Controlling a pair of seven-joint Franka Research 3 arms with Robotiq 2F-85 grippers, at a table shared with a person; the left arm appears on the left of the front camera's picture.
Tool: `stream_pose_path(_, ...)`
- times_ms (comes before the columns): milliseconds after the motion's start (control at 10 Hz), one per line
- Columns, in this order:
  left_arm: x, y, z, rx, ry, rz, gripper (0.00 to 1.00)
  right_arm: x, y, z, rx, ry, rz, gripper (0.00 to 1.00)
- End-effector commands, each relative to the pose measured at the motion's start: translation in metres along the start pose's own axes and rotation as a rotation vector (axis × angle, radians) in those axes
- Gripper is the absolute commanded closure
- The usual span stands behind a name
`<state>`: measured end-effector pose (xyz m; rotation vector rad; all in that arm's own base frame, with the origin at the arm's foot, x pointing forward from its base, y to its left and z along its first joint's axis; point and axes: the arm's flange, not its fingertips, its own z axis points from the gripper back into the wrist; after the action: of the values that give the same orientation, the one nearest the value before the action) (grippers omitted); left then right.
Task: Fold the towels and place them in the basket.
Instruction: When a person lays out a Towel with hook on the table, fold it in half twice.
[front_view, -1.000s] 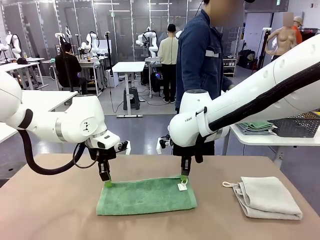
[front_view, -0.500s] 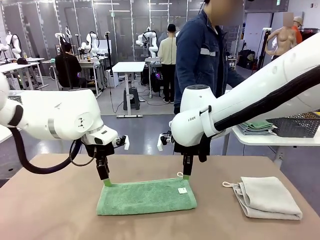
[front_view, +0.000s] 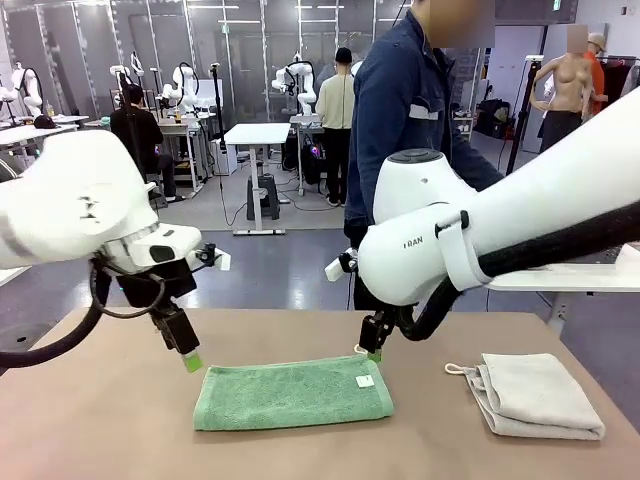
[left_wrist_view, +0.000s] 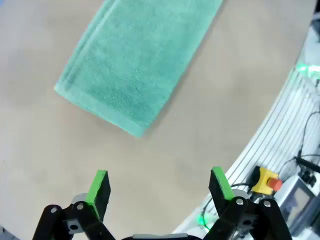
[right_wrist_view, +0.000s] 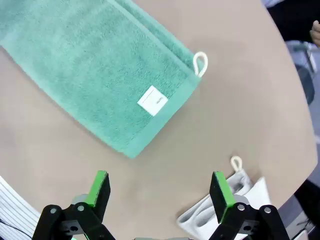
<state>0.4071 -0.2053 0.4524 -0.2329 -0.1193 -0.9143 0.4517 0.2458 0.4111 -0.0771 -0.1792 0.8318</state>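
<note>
Jaws on your left gripper (left_wrist_view: 160, 180) stand spread wide with nothing between the green pads. It hangs tilted over the bare table (front_view: 90, 430), just off the far left corner of the mint green towel (front_view: 290, 392). That towel lies flat as a long narrow band across the middle of the table, doubled along its length. It looks laid out that way so that each arm has one short end within reach. Its white label (right_wrist_view: 152, 100) faces up near the right end, and a small loop (right_wrist_view: 200, 63) sticks out at the far right corner. Your right gripper (front_view: 372, 350) hovers right above that corner, also spread and empty, so neither claw has cloth. You would judge this fold finished and released, with at least one more fold needed before the band would fit a basket. Farther right, well apart from the green one, the off-white towel (front_view: 535, 395) rests already folded into a compact stack near the table's right edge, its loop pointing back toward the middle. It seems parked there out of the working area until it is carried off.
</note>
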Motion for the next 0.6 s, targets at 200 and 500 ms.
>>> stream_pose_path(200, 0.000, 0.000, 0.000, 0.000, 0.000, 0.000, 0.00, 0.000, 0.000, 0.000, 0.000, 0.000, 0.000, 0.00)
stream_pose_path(500, -0.011, -0.008, 0.001, -0.004, -0.005, 0.005, 0.00, -0.003, 0.005, 0.000, 0.000, 0.004, -0.016, 0.00)
